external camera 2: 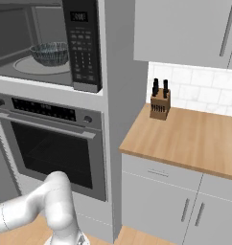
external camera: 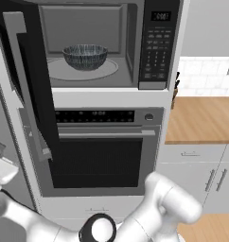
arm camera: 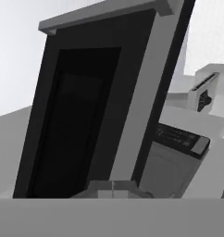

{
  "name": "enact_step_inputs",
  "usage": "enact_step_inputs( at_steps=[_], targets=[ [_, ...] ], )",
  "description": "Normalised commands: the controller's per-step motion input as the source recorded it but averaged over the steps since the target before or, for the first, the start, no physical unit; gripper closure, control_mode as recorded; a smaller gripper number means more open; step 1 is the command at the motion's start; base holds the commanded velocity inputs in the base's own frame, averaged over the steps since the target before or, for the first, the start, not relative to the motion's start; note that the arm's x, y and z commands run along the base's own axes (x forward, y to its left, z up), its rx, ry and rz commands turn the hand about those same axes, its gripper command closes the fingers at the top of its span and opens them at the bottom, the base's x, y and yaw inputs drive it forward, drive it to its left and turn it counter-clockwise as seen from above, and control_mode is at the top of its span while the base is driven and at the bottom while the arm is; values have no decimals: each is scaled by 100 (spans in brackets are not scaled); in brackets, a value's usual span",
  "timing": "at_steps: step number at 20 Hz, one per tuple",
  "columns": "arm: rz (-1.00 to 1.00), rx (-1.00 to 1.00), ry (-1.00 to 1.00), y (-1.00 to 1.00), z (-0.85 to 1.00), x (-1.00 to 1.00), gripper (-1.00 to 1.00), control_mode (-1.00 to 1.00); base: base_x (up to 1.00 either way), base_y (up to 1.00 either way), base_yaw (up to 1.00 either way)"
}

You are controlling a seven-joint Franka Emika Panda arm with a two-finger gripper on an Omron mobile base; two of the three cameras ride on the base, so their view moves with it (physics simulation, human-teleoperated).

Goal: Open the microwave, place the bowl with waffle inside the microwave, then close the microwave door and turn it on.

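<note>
The microwave (external camera: 156,47) stands open above the wall oven. Its door (external camera: 33,85) is swung far out to the left. On the glass turntable inside sits the dark ribbed bowl (external camera: 85,56), which also shows through the opening in the right base view (external camera 2: 50,52). The waffle is hidden inside the bowl. My gripper (arm camera: 113,187) is shut with nothing in it, low at the far left of the scene. It sits close to the door's dark face (arm camera: 81,120), which leans across the hand view.
The wall oven (external camera: 102,151) with its horizontal handle sits right under the microwave. A wooden counter (external camera 2: 185,139) runs to the right, with a knife block (external camera 2: 160,103) at its back and grey cabinets (external camera 2: 185,206) below.
</note>
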Motion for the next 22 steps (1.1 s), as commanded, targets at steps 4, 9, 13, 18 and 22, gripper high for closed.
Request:
enact_step_inputs(
  at_steps=[4,9,13,18,22],
  targets=[
    [-2,21,-6,-54,49,-10,100,-100,0,0,0],
    [-2,36,0,-97,50,-21,100,-100,0,0,0],
    [-1,38,0,-100,58,-15,100,-100,0,0,0],
    [0,41,0,-100,59,-11,100,-100,0,0,0],
    [0,48,2,-100,46,-10,100,-100,0,0,0]
  ],
)
